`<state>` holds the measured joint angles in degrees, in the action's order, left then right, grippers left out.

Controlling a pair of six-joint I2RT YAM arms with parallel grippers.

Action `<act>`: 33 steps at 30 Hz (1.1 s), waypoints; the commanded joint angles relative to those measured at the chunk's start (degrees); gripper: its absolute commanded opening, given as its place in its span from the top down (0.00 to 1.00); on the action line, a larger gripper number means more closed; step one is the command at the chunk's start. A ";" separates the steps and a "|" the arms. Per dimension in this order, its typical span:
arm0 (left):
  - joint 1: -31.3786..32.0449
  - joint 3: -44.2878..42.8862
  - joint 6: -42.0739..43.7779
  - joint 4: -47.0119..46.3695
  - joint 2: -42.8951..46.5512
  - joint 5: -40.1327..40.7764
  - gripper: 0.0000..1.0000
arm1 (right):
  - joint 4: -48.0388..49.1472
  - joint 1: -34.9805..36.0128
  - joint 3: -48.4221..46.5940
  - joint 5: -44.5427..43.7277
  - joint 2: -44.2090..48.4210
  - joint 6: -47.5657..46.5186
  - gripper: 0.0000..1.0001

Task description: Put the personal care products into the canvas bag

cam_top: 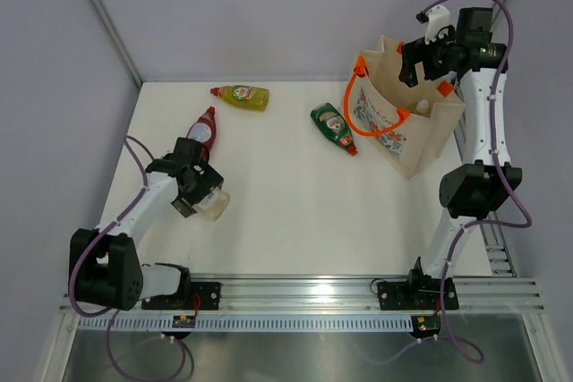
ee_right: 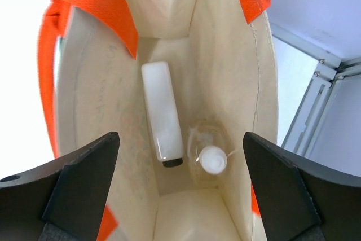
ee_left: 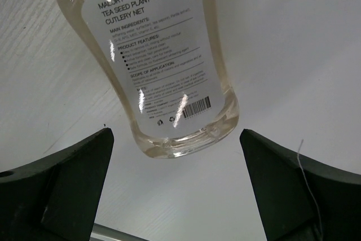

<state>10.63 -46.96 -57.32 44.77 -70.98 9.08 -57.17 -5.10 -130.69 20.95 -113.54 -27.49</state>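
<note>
Left claw hangs wide and empty over the clear amber bottle on the table: smooth, probably light and slippery plastic, best pinched across its labelled middle.

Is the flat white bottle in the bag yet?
In: right wrist view shows flat white bottle lying inside the canvas bag.

White table between pale grey walls, aluminium rail in front

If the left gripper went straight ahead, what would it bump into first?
Probably the clear bottle, lying right ahead of the open left gripper, in line with its gap; how near is unclear.
</note>
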 commanded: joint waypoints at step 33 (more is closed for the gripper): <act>-7.73 -4.65 10.39 -15.05 -18.07 -11.49 1.00 | 15.57 27.24 52.10 34.94 28.64 19.46 0.04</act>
<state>3.20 -54.46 -48.27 36.91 -93.69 7.11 -49.04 19.59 -81.17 50.78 -83.53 -18.61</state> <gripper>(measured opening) 0.767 0.963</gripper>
